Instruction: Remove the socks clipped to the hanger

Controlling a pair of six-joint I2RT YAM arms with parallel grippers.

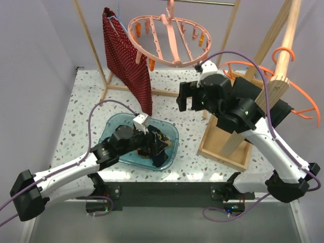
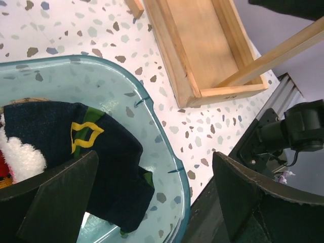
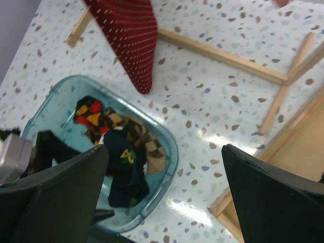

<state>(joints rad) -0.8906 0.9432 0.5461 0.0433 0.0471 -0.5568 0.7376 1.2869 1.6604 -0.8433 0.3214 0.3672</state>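
The round salmon-pink hanger [image 1: 169,40] hangs at the top from its hook, and only pink and orange pegs show on it. Several socks lie in a teal bin [image 1: 109,132]: a navy sock with a yellow mark [image 2: 96,147] [image 3: 124,167], a brown checkered one [image 3: 147,143] and a dark one with red and orange marks [image 3: 91,114]. My left gripper [image 1: 154,147] [image 2: 154,162] is open and empty, low over the bin's right end, just above the navy sock. My right gripper [image 1: 188,104] [image 3: 164,152] is open and empty, in the air below the hanger.
A long red white-dotted garment [image 1: 126,55] [image 3: 131,35] hangs left of the hanger. The wooden rack's base tray [image 1: 223,147] [image 2: 202,50] sits right of the bin. A thin orange hanger [image 1: 298,96] hangs on the right post. The table's front edge is near the bin.
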